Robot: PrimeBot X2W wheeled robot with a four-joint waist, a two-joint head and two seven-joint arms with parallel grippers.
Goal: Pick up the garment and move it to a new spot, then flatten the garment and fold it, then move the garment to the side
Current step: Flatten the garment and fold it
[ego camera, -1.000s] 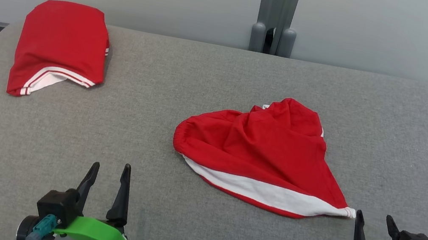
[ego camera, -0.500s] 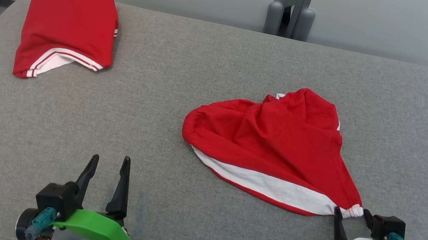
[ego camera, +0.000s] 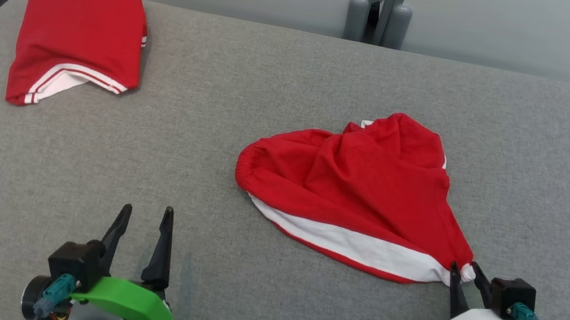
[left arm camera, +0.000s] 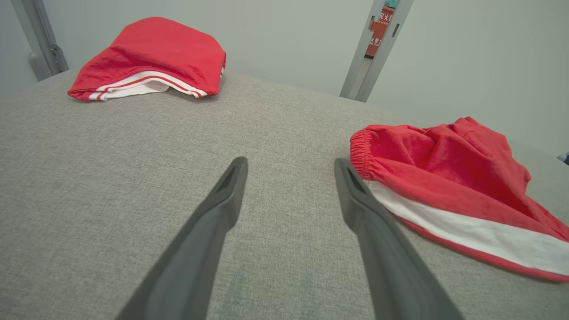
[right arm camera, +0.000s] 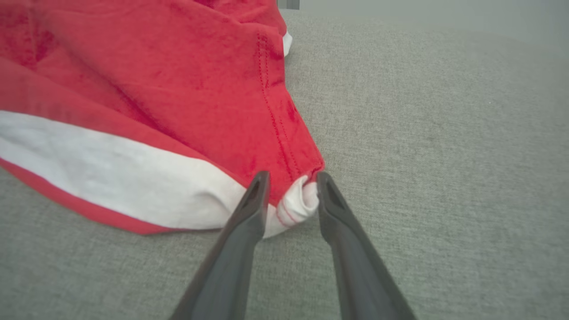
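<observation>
The garment (ego camera: 349,187), red shorts with a white band and an elastic waist, lies crumpled right of centre on the grey padded table (ego camera: 274,84); it also appears as the garment (left arm camera: 444,178) to the right in the left wrist view. My right gripper (ego camera: 464,267) is at its near right corner, and in the right wrist view the right gripper (right arm camera: 292,178) has both fingers pressed against the bunched white corner of the garment (right arm camera: 178,89). My left gripper (ego camera: 148,209) stands open over bare table at the lower left, its left gripper (left arm camera: 291,161) fingers holding nothing.
A second red garment (ego camera: 82,30), folded, with white stripes, lies at the far left corner and shows as the folded garment (left arm camera: 155,53) in the left wrist view. A grey post (ego camera: 380,3) stands behind the table's back edge. A wall runs behind.
My right gripper has reached forward to the garment's near right corner and narrowed its fingers onto it. The left gripper has stayed open in place. The head camera has shifted a little.
</observation>
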